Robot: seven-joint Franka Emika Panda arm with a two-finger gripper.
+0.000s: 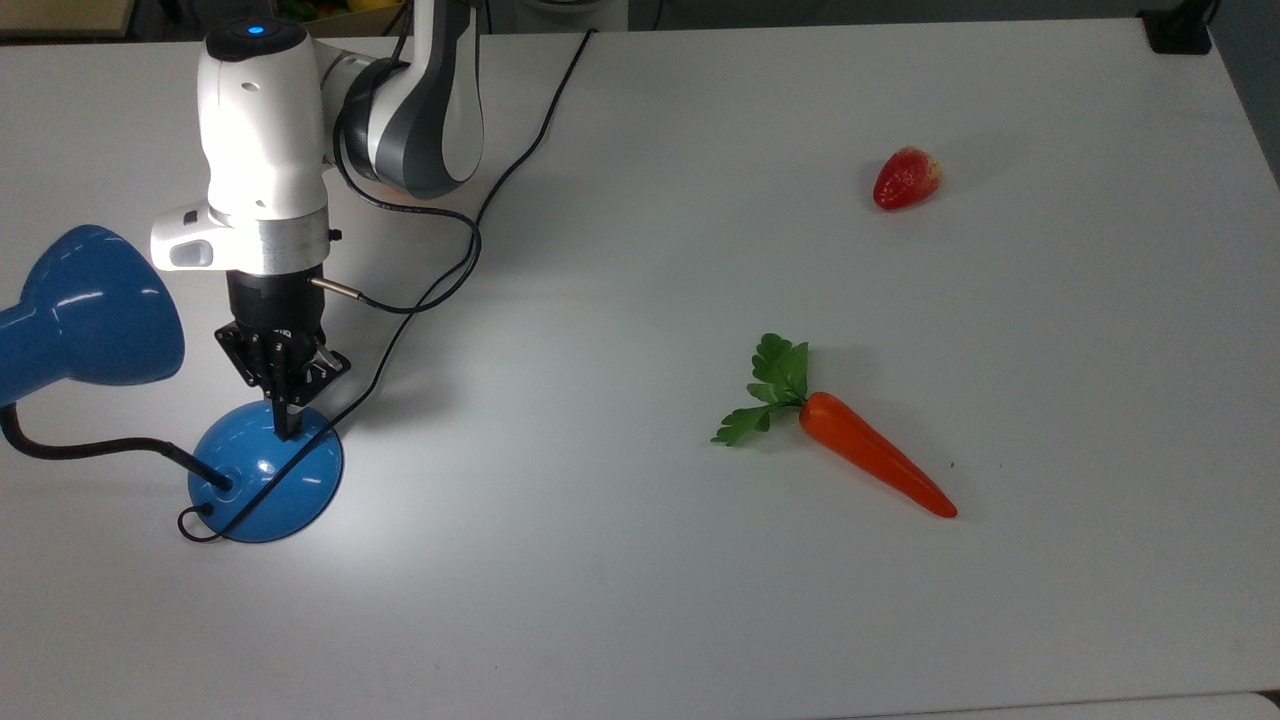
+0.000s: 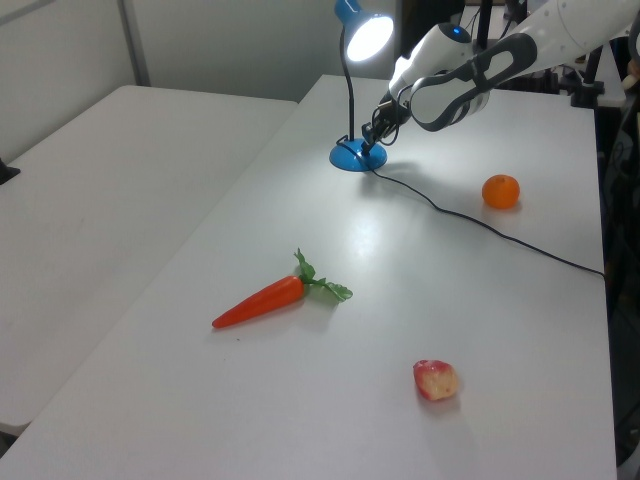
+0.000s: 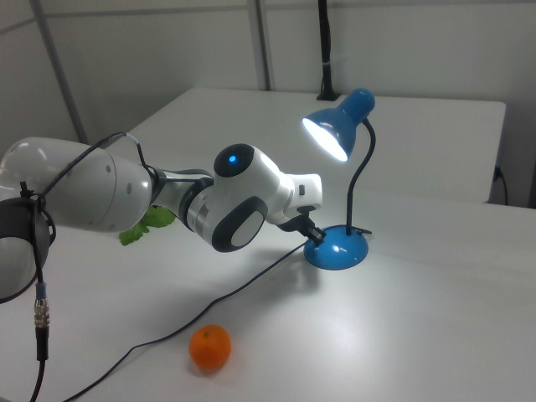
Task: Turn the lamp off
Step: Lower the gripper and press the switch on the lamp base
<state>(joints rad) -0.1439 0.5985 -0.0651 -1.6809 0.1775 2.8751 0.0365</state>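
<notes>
The blue lamp stands at the top view's left, its domed base (image 1: 270, 490) on the white table and its cone shade (image 1: 92, 305) to the left on a black bendy neck. The shade (image 3: 330, 134) glows, so the lamp is lit. My gripper (image 1: 287, 428) points down at a slant, fingers shut together, with the tips touching the upper part of the base where the small black switch sits. The left view shows the gripper (image 2: 375, 143) at the base (image 2: 353, 157), and the right view shows the same contact (image 3: 317, 235). The thin cord (image 1: 500, 180) runs from the base to the far edge.
A toy carrot (image 1: 865, 452) with green leaves lies mid-table and a red strawberry (image 1: 906, 178) lies far right in the top view. An orange (image 2: 500, 191) sits beside the cord behind the arm. A second table (image 2: 110, 180) adjoins at the left view's left.
</notes>
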